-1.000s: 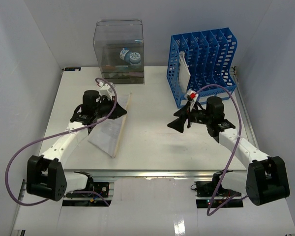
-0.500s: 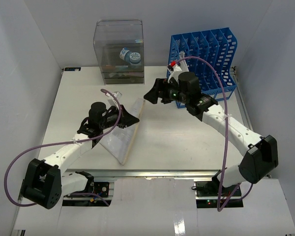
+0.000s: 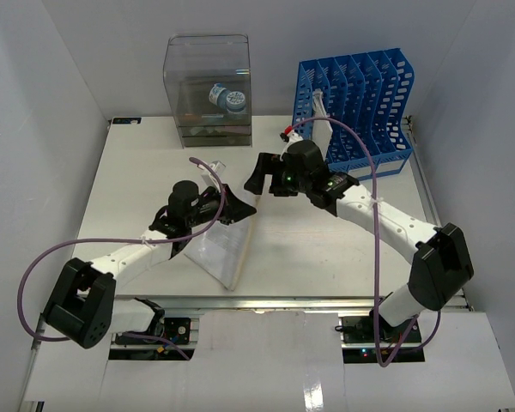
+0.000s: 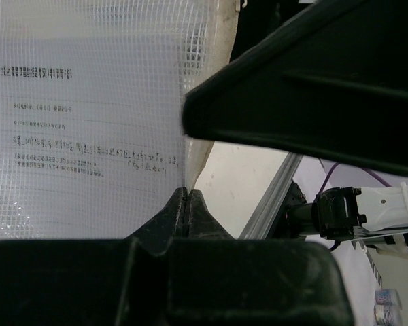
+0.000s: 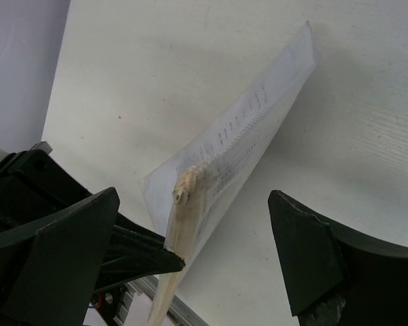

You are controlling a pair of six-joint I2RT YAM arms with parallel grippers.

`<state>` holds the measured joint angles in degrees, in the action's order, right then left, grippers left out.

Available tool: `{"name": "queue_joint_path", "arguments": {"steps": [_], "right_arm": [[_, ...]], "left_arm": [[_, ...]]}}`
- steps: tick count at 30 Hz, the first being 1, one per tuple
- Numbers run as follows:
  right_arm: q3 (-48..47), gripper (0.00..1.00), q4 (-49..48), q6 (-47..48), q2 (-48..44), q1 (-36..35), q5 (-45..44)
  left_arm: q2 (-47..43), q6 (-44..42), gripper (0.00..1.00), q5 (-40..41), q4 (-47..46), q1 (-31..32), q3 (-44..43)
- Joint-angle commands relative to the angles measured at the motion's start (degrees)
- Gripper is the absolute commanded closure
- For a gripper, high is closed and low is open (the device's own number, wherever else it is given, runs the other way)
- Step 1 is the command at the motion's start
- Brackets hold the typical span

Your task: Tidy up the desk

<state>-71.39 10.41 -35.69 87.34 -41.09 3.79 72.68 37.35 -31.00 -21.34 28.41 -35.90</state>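
Left gripper (image 3: 239,206): clamped on one mesh document pouch (image 3: 219,246).
Right gripper (image 3: 259,175): spread wide, now moved closer to it.

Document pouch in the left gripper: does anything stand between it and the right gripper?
Nothing visible does. The open right gripper faces the document pouch's upper corner, fingers spread either side. The left gripper clamps the pouch lower down.

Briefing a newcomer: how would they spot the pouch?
On the white desk, look in front of the clear plastic box, left of the blue file rack. The left tool pinches the pouch: the only flat mesh sleeve there, printed paper inside, cream strip along one edge.
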Motion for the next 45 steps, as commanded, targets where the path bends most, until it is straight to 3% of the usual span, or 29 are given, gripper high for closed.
{"name": "queue_joint_path", "arguments": {"steps": [1, 6, 10, 14, 18, 20, 24, 27, 31, 38, 45], "right_arm": [[1.0, 0.04, -0.6, -2.0, 3.3, -0.5, -3.4], [2.7, 0.26, -2.4, -2.3, 4.3, -0.6, -2.7], [4.6, 0.70, -6.4, 0.1, 3.1, -0.1, -1.7], [7.8, 0.92, -11.3, 3.2, 1.7, 1.3, 3.9], [8.9, 0.92, -14.3, 5.2, -0.7, 5.3, 8.3], [8.8, 0.92, -16.1, 6.9, -2.0, 7.5, 12.1], [5.4, 0.92, -16.3, 14.2, -4.9, 13.4, 17.7], [1.0, 0.92, -13.0, 26.5, -8.5, 13.6, 19.3], [-4.1, 0.92, -10.8, 34.0, -14.2, 12.7, 15.0], [-19.6, 0.92, -8.7, 45.5, -16.1, 12.6, 0.7], [-32.9, 0.92, -14.0, 51.9, -13.0, 16.2, -13.1]], "left_arm": [[0.5, 0.8, 1.00, 0.8, -5.5, 1.2, -0.5], [1.9, 1.2, 1.00, 0.8, -6.9, 1.9, -0.8], [1.6, 1.6, 1.00, 1.2, -7.5, 2.7, -0.2], [0.4, 2.2, 1.00, 1.5, -7.5, 3.0, 0.0], [-2.4, 1.7, 0.58, 2.1, -5.3, 3.0, -0.8], [-4.2, 0.2, 0.31, 2.7, -2.3, 3.0, -2.1], [-11.7, -7.1, 0.13, 5.4, 7.8, 3.0, -6.4], [-18.6, -12.4, 0.06, 8.0, 15.8, 3.0, -9.0], [-26.9, -18.8, 0.02, 14.2, 26.8, 3.0, -7.6], [-39.7, -21.0, 0.02, 18.8, 32.9, 2.9, 1.8], [-44.0, -21.9, 0.02, 20.8, 36.7, 3.0, 4.1]]}}
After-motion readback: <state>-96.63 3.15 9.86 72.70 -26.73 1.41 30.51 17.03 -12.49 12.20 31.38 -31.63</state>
